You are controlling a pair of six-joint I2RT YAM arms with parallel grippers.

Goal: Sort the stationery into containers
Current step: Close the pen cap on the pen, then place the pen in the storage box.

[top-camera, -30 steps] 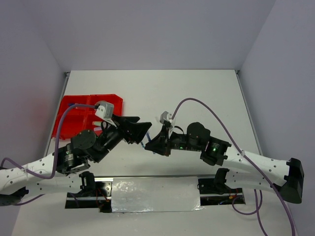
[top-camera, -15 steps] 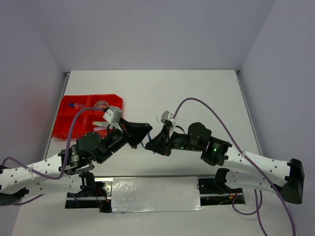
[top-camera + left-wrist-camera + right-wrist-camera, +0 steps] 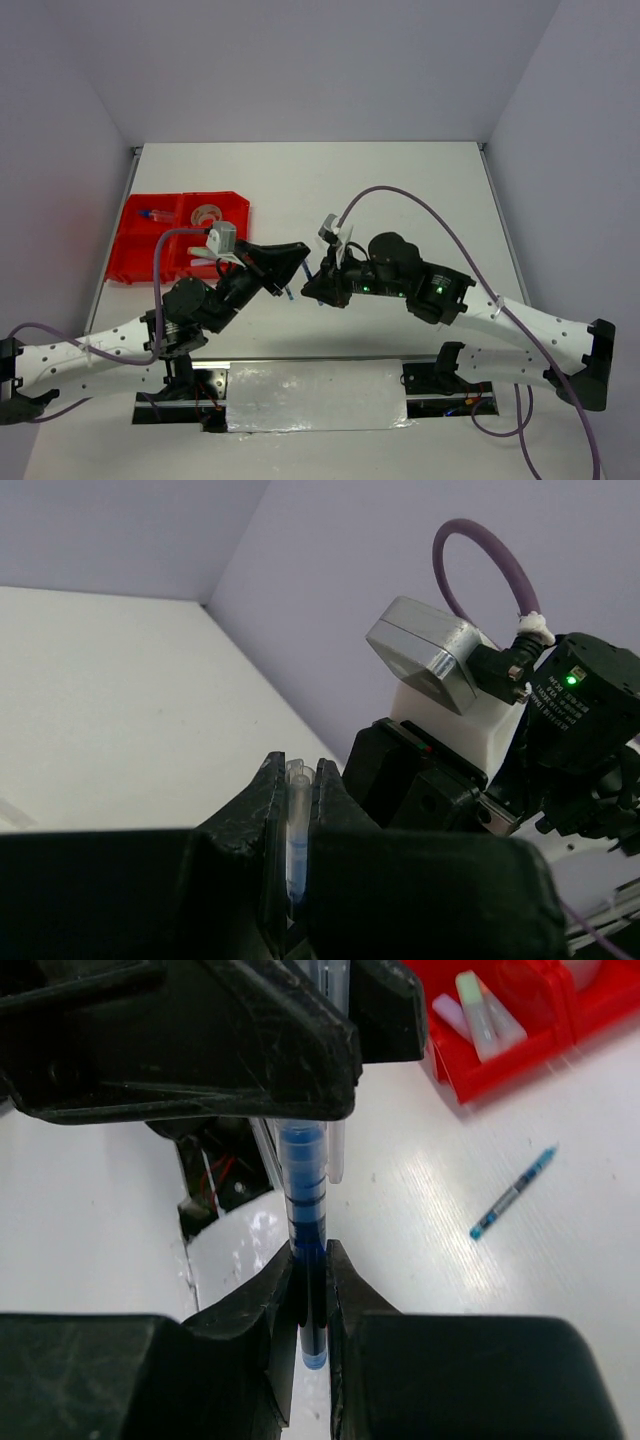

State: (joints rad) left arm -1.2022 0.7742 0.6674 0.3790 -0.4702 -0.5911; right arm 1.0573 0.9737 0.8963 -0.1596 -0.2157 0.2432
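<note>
A thin blue pen [image 3: 305, 1210] hangs above the table, held at both ends. My right gripper [image 3: 310, 1260] is shut on its dark blue end. My left gripper [image 3: 297, 780] is shut on its clear end [image 3: 296, 815]. In the top view the left gripper [image 3: 283, 272] and right gripper [image 3: 312, 283] meet tip to tip over the near middle of the table. The red tray [image 3: 135, 262] lies at the left, with a tape roll [image 3: 208, 213] and a blue pen [image 3: 150, 213] in its far compartments. Pastel markers [image 3: 480, 1010] lie in another compartment.
A second blue pen [image 3: 513, 1193] lies loose on the white table near the tray's corner [image 3: 470, 1085]. The right arm's wrist camera [image 3: 430, 660] and purple cable [image 3: 480, 560] sit close in front of my left gripper. Grey walls enclose the table.
My left gripper has swung in towards the right gripper and shut on the pen's free end. The right gripper has kept its hold and shifted slightly towards the far side of the table.
</note>
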